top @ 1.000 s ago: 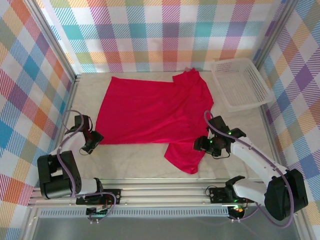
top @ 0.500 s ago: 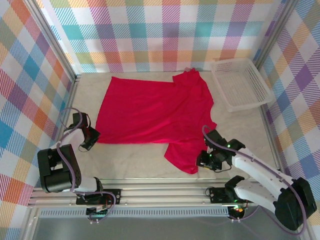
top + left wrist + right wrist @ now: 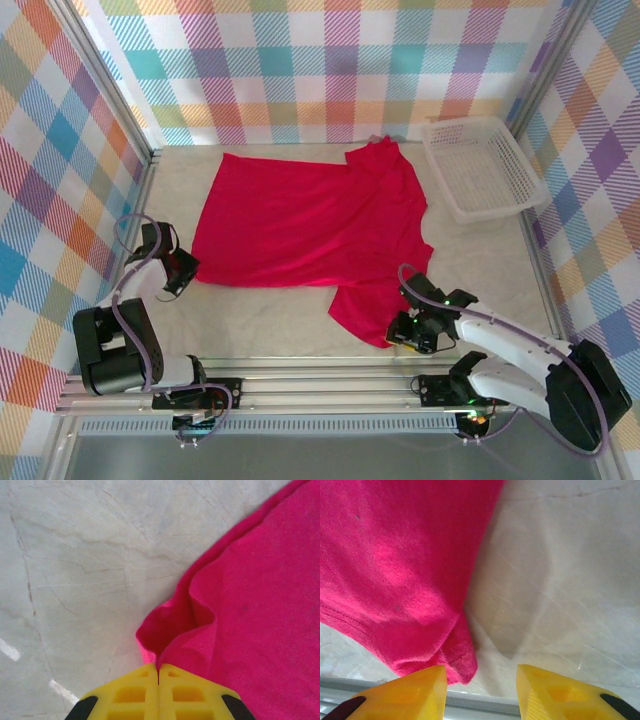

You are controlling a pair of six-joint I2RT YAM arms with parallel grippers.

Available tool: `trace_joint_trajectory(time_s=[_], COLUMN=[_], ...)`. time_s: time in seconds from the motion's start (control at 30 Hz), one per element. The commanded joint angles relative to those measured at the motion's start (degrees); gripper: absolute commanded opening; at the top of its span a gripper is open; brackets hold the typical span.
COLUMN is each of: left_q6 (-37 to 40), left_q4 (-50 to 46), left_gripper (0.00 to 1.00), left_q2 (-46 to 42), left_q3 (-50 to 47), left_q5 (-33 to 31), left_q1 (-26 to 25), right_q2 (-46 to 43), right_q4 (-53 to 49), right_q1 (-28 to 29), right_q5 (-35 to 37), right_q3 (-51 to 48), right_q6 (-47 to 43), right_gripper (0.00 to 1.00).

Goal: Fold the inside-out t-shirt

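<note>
Inside-out t-shirt (image 3: 300,225), flat on worktop (image 3: 260,320) left of basket (image 3: 480,165): left gripper (image 3: 159,672) pinching hem corner, right gripper (image 3: 480,676) part-open at sleeve corner; grasping step, apparently; next likely needs closing, then lifting together.

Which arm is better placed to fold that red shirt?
Probably left: the left end effector is shut on a corner of the crimson soft fabric t-shirt, while the right end effector stands open.

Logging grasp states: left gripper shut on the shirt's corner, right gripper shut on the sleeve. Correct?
Not quite: the right gripper is open at the t-shirt sleeve, per the right wrist view. The left gripper is shut on its corner.
</note>
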Motion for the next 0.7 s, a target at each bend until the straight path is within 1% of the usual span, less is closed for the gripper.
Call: trace_joint_trajectory(time_s=[0.0,0.13,0.2,0.3,0.33,0.4,0.5,0.67], left_q6=[-0.46,-0.33,-0.24,-0.02,0.00,0.11,0.05,-0.46], left_q4=[-0.74,-1.69,-2.13,-2.58,-2.81,-3.33,-4.21,-6.14], left_gripper=[0.00,0.00,0.00,0.00,0.00,0.00,0.00,0.00], left_q2=[-2.30,-3.53,-3.99,-4.54,-4.74,-4.97,-5.84,-8.98], left_q3=[1.37,1.70,1.91,1.94,2.00,2.31,2.83,4.37], left_q5=[1.75,1.73,1.74,1.48,1.39,1.26,1.41,2.23], left_q1=[0.64,0.60,0.61,0.61,0.59,0.64,0.61,0.60], right_q2=[0.74,2.80,4.38,5.82,5.73,4.38,-0.45,-11.07], right_q4=[2.98,5.09,6.19,7.23,7.05,5.19,-1.50,-14.33], right_q1=[0.51,0.61,0.70,0.96,1.05,1.14,1.20,1.13], right_q5=[0.13,-0.21,-0.39,-0.30,-0.15,-0.06,1.41,5.67], right_q3=[-0.32,-0.36,-0.43,-0.45,-0.30,0.60,3.74,10.20], right_q6=[1.88,2.33,2.46,3.04,3.33,3.68,3.11,2.19], right_gripper=[0.35,0.34,0.32,0.19,0.11,0.01,0.00,0.00])
